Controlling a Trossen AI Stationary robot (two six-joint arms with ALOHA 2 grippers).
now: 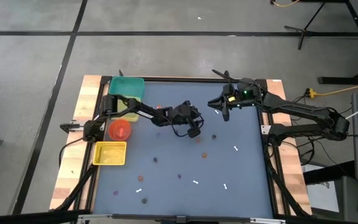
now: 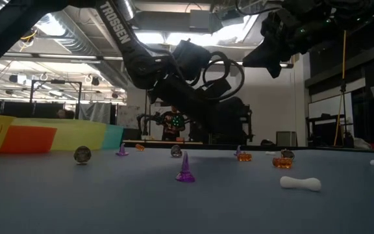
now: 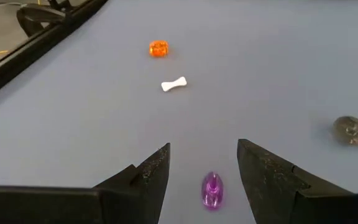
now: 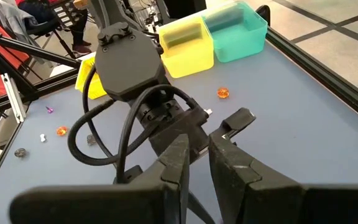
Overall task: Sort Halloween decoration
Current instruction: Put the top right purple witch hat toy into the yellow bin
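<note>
Straddling purple trinket (image 3: 211,190) on desk (image 3: 278,62): left gripper (image 3: 204,163) jaws open, trinket centred between. Lower straight, close gently; tiny piece may tip. Right gripper (image 4: 196,152) idle above, jaws nearly closed, empty.

The blue table (image 1: 241,180) lies mostly bare across its near and right parts, dotted only with tiny low trinkets that block nothing; the left arm (image 1: 148,112) stretches across the middle of the far half, its gripper (image 3: 204,180) spread open just above a purple trinket (image 3: 211,190); the right gripper (image 1: 224,107) hangs near the far edge, a gap between the two; bins (image 1: 126,87) crowd the left edge
</note>
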